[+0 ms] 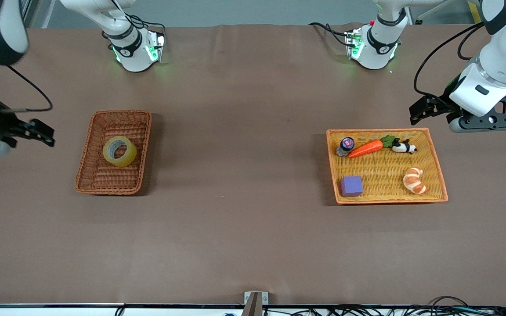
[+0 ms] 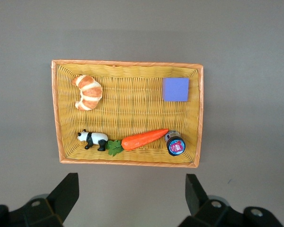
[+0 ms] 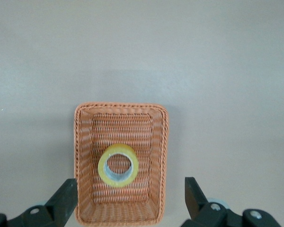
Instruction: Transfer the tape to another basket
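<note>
You see the tape [image 1: 119, 151] lying in the basket [image 1: 87, 156], middle-left of the frame; right gripper [image 1: 37, 131] and left gripper [image 1: 426, 110] both hover wide.

A brown table [image 1: 253, 228] is seen under even light. Black cables [image 1: 411, 310], perhaps on a floor, are strung along its near edge.

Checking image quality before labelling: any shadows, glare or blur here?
Front view: soft shadows beside the basket and tray; green glow at both bases. Right wrist view: tape sharp, no glare. Left wrist view: even light, fingers dark.
</note>
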You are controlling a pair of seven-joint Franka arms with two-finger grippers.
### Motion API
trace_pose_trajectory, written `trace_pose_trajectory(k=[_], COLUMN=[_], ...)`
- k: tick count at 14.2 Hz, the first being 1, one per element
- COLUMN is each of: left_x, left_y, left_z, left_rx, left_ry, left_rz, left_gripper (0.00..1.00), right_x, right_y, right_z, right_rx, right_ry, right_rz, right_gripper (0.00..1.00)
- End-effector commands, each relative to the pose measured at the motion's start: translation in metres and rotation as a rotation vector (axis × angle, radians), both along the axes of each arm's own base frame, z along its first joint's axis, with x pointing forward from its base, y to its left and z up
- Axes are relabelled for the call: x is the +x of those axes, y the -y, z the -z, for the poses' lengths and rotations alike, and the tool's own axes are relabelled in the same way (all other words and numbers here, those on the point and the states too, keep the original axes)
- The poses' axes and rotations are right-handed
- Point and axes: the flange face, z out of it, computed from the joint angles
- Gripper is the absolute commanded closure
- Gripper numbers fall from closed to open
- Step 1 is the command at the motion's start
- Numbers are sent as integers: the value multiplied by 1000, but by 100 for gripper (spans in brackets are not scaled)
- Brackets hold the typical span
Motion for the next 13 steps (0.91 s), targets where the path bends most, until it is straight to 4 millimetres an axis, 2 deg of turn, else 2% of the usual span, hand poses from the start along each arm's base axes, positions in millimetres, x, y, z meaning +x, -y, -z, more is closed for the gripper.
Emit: trace_pose_trajectory(k=[1, 3, 13], left_x=[2, 3, 5], left_y=[3, 1, 1], left_z=[3, 4, 3], left_rx=[19, 18, 14], left_ry=[9, 12, 13], left_rz=[-9, -12, -20], left_gripper=[1, 1, 1], right_x=[-31, -44, -42], right_y=[8, 9, 0], right_z=[-40, -55, -58], right_rx=[28, 32, 40], right_ry=[-2, -1, 17], right_rz=[40, 35, 15], right_gripper=[0, 0, 0])
